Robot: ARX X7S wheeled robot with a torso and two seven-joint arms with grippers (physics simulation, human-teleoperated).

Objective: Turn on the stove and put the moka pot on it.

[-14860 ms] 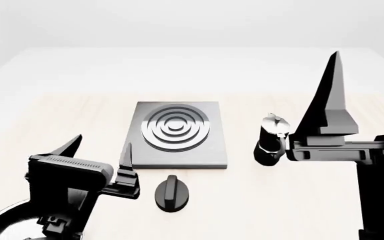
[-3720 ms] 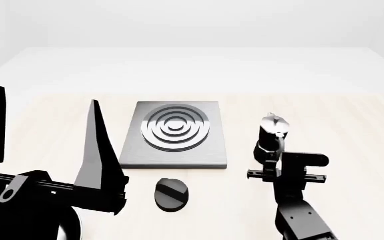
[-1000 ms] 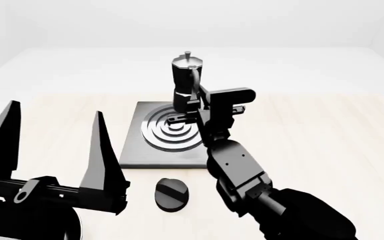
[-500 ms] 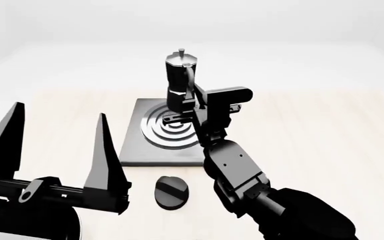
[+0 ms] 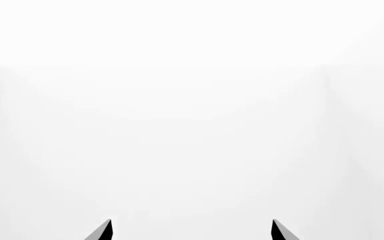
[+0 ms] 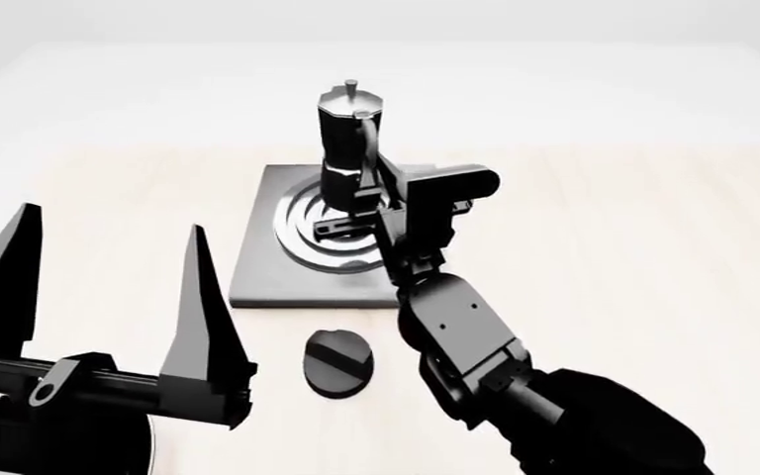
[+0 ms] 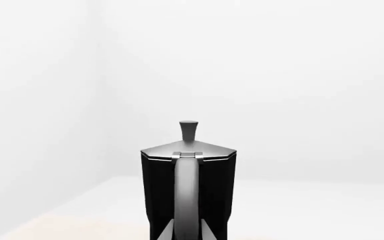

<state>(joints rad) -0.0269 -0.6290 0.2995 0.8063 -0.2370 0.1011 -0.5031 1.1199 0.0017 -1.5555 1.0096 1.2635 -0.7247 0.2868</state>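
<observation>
Sitting wide and bare, the pale wooden counter [image 6: 644, 228] carrying everything here. Parked on it, the flat square dark-grey metal stove plate with raised concentric burner rings [image 6: 264, 267]. Hanging idle at the near left, the left end effector [image 6: 103, 297], black fingers spread wide, gripping nothing, well apart from the plate; only white background between the tips in the left wrist view. Reaching in from the near right, the right end effector [image 6: 369, 198], clamped narrow on the side handle of the small black faceted moka pot with silvery lid [image 6: 349, 134], handle centred in the right wrist view [image 7: 188, 185]. Floating upright over the burner rings, that pot; contact with the plate impossible to call from here, probably a gap. Lying just in front of the plate, the separate small round black knob [image 6: 339, 362].

Worrying bit, guessing only: gripping by the handle alone, so swinging or tilting on the way down. Landing off-centre on the raised rings and tipping on release. Also possibly clipping the knob with the forearm while pulling back.
</observation>
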